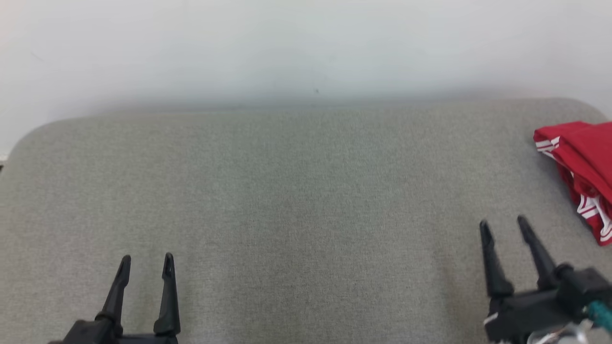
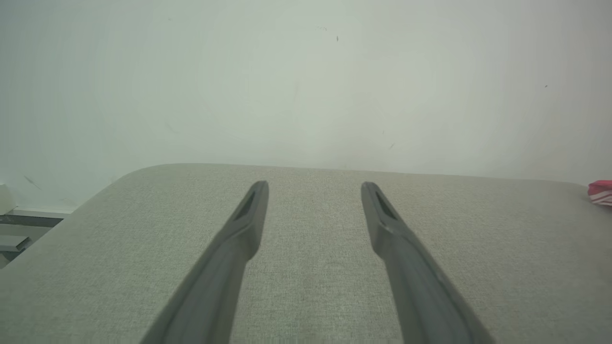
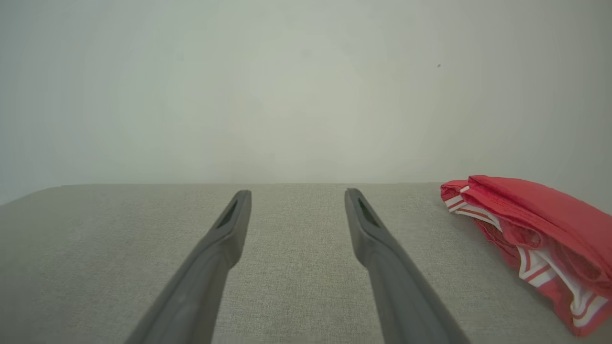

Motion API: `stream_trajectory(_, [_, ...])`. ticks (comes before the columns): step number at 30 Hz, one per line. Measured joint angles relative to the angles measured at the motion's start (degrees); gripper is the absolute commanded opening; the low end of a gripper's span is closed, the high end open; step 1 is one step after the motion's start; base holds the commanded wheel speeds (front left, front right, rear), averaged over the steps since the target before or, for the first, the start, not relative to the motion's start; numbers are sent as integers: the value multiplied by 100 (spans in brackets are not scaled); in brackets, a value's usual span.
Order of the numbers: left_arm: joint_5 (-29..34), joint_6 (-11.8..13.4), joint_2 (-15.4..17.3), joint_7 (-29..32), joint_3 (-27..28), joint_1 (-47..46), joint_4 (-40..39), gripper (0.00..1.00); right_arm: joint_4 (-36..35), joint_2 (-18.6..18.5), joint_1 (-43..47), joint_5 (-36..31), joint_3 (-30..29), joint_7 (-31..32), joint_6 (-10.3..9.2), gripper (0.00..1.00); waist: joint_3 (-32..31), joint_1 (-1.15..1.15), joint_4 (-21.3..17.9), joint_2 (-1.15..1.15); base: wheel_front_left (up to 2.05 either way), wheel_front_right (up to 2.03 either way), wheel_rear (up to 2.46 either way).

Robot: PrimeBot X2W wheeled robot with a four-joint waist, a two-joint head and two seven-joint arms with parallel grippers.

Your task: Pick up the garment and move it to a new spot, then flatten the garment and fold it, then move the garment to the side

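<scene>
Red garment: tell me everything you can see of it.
The garment is thin, smooth-looking red cloth with white stripe trim at its edges. It lies in a loosely folded bundle at the right end of the grey fabric-covered table, partly cut off by the head view's edge. Only the table touches it.

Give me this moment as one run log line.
red garment: right side of table, not held | left gripper: open, empty | right gripper: open, empty
</scene>
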Motion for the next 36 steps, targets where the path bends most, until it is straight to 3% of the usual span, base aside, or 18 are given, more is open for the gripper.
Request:
stream_trajectory(13, [-52,-141,-91,0,99,180,249,100,-416,587,808,-260,-263,40,0,100,-422,1,10,0,0,0,0])
stream_trajectory(31, [-123,-242,-149,0,225,169,355,100,-446,686,888,-278,-318,91,0,100,-454,1,28,1,0,0,0])
stream_trajectory(32, [-126,-241,-153,1,224,174,367,0,-420,689,892,-278,-315,90,0,0,-452,1,31,1,0,0,0])
stream_trajectory(36, [-129,-241,-180,27,204,227,602,0,-200,716,981,-267,-292,94,0,0,-452,1,31,1,0,0,0])
